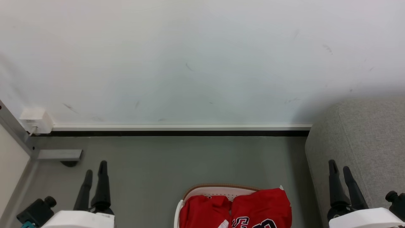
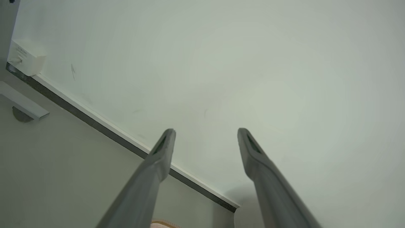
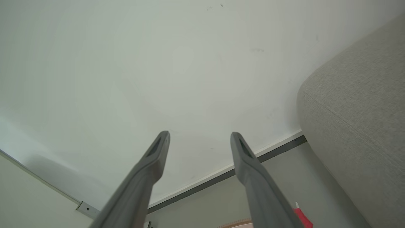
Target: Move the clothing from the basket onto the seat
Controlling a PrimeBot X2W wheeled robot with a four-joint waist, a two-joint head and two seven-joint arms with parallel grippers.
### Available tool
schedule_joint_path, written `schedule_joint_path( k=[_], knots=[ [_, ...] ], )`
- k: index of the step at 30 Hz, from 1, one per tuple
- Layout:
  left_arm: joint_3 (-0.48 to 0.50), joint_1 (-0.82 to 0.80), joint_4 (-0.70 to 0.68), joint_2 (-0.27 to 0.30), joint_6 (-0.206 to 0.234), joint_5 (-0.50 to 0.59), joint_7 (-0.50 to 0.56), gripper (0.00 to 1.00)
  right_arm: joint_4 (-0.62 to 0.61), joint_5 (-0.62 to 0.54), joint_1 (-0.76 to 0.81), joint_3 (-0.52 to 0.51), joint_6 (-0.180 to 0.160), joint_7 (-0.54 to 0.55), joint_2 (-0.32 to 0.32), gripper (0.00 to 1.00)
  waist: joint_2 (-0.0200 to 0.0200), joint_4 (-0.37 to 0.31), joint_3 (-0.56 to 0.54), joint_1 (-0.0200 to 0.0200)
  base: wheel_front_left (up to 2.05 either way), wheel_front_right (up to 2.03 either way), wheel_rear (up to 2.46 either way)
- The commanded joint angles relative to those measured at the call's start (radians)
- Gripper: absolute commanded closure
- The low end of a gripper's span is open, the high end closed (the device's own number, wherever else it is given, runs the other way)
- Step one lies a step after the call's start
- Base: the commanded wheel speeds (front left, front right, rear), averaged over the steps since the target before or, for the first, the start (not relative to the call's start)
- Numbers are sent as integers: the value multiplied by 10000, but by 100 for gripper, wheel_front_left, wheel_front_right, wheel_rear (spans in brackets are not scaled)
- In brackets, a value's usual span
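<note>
Your left gripper (image 1: pixel 96 167) and right gripper (image 1: pixel 339 165) are both spread wide, holding nothing. The clothing (image 1: pixel 253 205) lies in the basket (image 1: pixel 218 187) between them. The seat (image 1: pixel 367 136) is just beside the right gripper, on its outer side.

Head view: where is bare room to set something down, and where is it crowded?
Bare: the grey floor between the baseboard and the basket, and the visible part of the sofa at right. Crowded: the basket, heaped with red clothing.

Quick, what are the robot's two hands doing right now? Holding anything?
Left gripper: open, holding nothing.
Right gripper: open, holding nothing.
</note>
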Motion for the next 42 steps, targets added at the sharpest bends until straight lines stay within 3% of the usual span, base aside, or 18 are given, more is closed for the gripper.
schedule_joint_path(
  k=[1, 16, 42],
  knots=[
    [20, 27, -167, 71, -69, 655, -158, 0, -166, -589, -130, 49, -9, -116, -113, 0, 0, -5, 1, 0, 0, 0, 0],
    [-164, 109, -9, 169, 182, 3020, -566, 0, 141, -2859, -60, 183, -12, -528, -123, 0, 0, -12, -9, 0, 0, 0, 0],
    [-406, 114, 157, 261, 314, 5303, -1154, 0, 165, -4966, -174, 668, -16, -1116, -134, 0, 0, -64, -56, 0, 0, 0, 0]
  ],
)
